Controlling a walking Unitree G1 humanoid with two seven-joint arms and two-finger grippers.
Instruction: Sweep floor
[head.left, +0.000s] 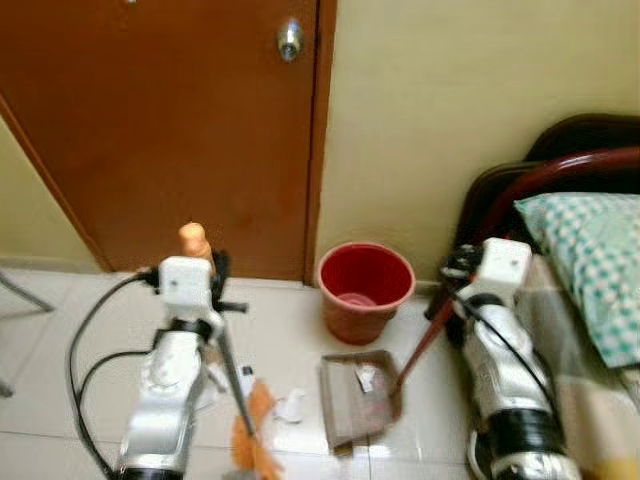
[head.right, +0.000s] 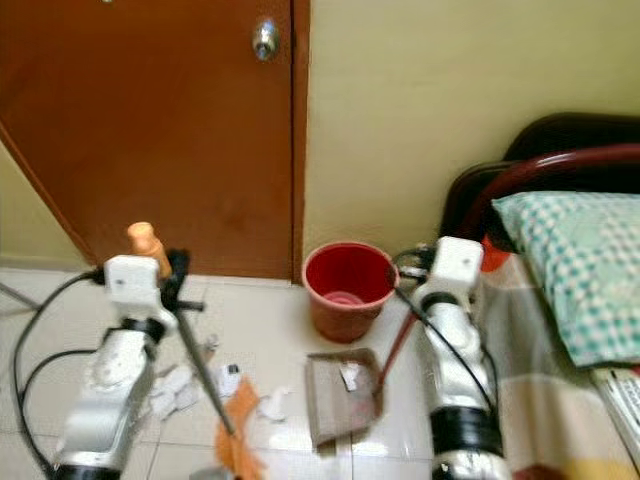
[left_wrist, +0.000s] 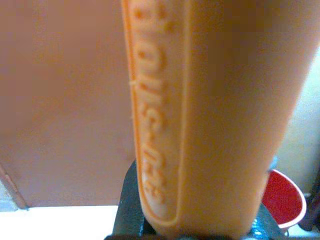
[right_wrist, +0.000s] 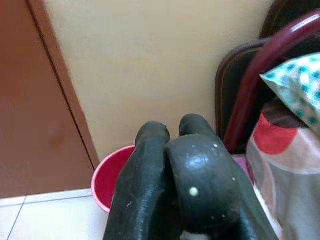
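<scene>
My left gripper is shut on a broom, whose orange handle top sticks up above it. The dark shaft slants down to the orange bristles on the floor tiles. The left wrist view has the orange handle close up, with raised lettering. White paper scraps lie beside the bristles. My right gripper is shut on the long reddish handle of a brown dustpan, which rests on the floor with one paper scrap inside. Its black fingers are pressed together.
A red bucket stands against the yellow wall just behind the dustpan. A brown door with a metal knob is shut at the left. A bed with a dark frame and checked pillow hems in the right.
</scene>
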